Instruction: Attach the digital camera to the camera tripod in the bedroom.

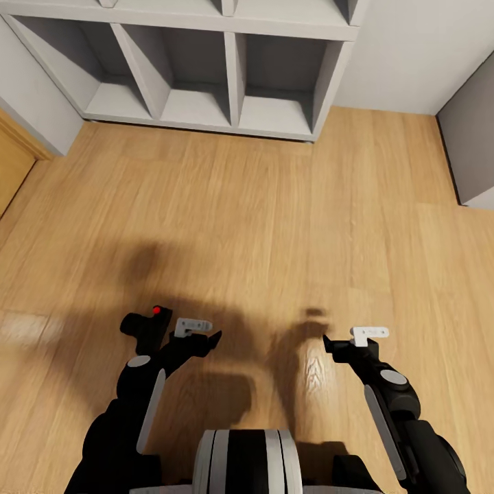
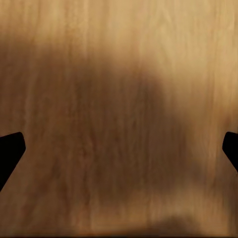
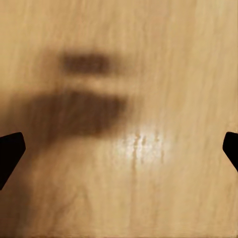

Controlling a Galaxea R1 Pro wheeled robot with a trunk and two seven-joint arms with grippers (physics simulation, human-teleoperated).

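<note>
The digital camera (image 1: 146, 324), a small black body with a red button on top, shows just outside my left wrist in the head view. I cannot tell whether it rests on the floor or against the arm. My left gripper (image 1: 202, 331) is open over the light wood floor (image 2: 119, 99), and nothing lies between its black fingertips (image 2: 10, 153). My right gripper (image 1: 350, 338) is open too, with only bare floor (image 3: 148, 188) and shadow between its fingertips (image 3: 10, 156). The camera tripod is out of view.
A pale grey cubby shelf (image 1: 206, 68) stands against the far wall ahead. A grey cabinet side (image 1: 473, 137) juts in at the right, and a wooden panel (image 1: 14, 165) edges the left. Open wood floor (image 1: 261, 206) lies between me and the shelf.
</note>
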